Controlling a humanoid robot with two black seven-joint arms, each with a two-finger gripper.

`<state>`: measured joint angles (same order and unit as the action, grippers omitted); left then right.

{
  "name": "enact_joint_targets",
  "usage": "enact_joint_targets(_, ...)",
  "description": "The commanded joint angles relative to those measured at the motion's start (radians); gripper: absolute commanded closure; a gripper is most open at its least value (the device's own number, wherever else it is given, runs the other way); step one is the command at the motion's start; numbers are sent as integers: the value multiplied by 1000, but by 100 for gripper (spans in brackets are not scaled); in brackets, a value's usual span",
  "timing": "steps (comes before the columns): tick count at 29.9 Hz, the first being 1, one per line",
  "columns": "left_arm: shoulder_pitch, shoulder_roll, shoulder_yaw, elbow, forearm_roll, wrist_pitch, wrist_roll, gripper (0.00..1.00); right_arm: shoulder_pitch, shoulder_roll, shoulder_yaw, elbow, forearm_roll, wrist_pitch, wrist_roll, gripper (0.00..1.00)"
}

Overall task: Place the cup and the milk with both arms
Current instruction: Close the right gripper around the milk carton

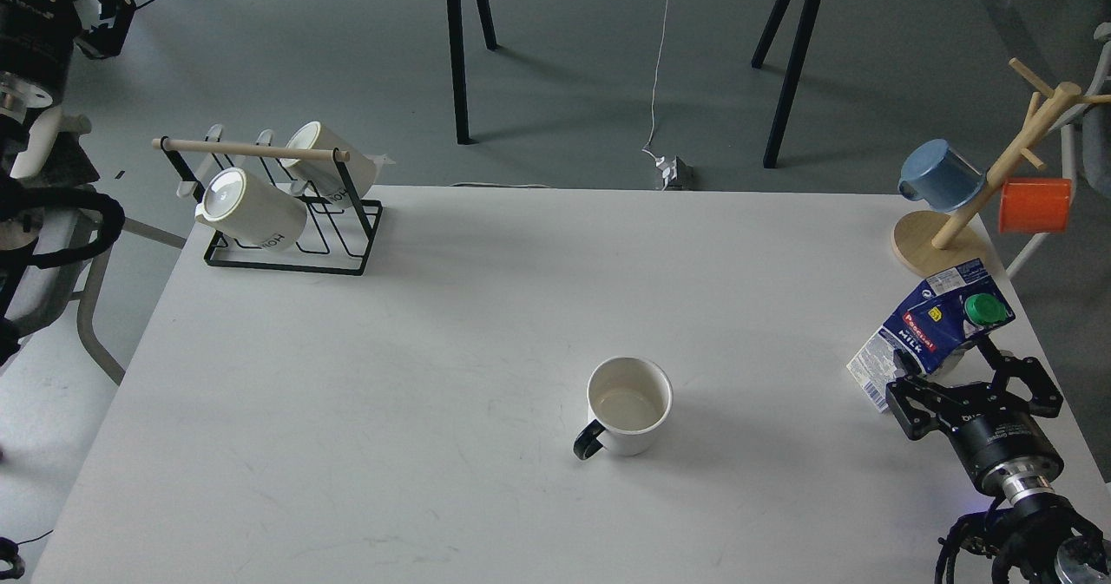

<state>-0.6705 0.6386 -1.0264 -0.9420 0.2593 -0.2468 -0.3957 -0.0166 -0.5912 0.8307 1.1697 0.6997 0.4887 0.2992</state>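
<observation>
Two task things sit on the white table [434,324] in the head view. At the right edge stands the milk [933,328], tilted with its green cap toward 1 o'clock, and the right gripper [972,376] has a finger on each side of its base, apparently clamped on it. From that gripper, the cup [628,405] lies toward 9 o'clock, upright and free, handle pointing to 7 o'clock. Far off at 10 o'clock, the left gripper [108,13] is too dark to judge; the right arm is nearer the cup.
</observation>
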Motion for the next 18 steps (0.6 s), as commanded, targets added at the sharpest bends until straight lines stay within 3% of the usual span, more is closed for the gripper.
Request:
enact_joint_targets(1, -1, 0, 0, 0, 0, 1, 0, 0, 15, 5, -1, -13, 0, 0, 0, 8)
enact_joint_targets(7, -1, -1, 0, 0, 1, 4, 0, 0, 18, 14, -2, -13, -31, 0, 0, 27)
enact_joint_targets(18, 0, 21, 0, 0, 1, 4, -2, 0, 7, 24, -1, -15, -51, 0, 2, 49)
